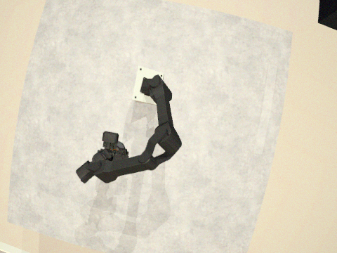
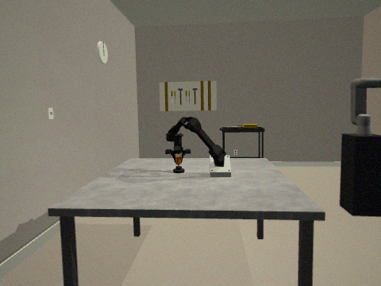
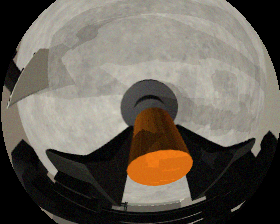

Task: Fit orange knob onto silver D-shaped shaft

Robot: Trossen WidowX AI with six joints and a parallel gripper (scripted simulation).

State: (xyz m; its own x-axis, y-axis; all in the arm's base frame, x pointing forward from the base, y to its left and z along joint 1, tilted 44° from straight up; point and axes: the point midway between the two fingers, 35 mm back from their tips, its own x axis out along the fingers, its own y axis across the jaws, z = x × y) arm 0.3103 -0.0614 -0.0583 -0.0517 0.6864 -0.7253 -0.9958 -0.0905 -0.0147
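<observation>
This place looks like a workshop or a robot lab. In the exterior view, a board (image 2: 188, 96) with hammers and other tools hangs at centre. Right of centre stands a bench (image 2: 242, 129). At the right edge, a grey machine arm (image 2: 359, 100) is on a black cabinet (image 2: 361, 173).

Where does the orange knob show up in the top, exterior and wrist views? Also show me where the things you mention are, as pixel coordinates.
Top: a sliver of the orange knob (image 1: 116, 150) (image 2: 178, 160) (image 3: 160, 167), lower left, mostly covered.
Exterior: just left of centre, above the pedestal (image 1: 120, 145) (image 2: 178, 170) (image 3: 131, 106).
Wrist: below centre, between the fingers.
Shared landmark: the dark round pedestal.
</observation>
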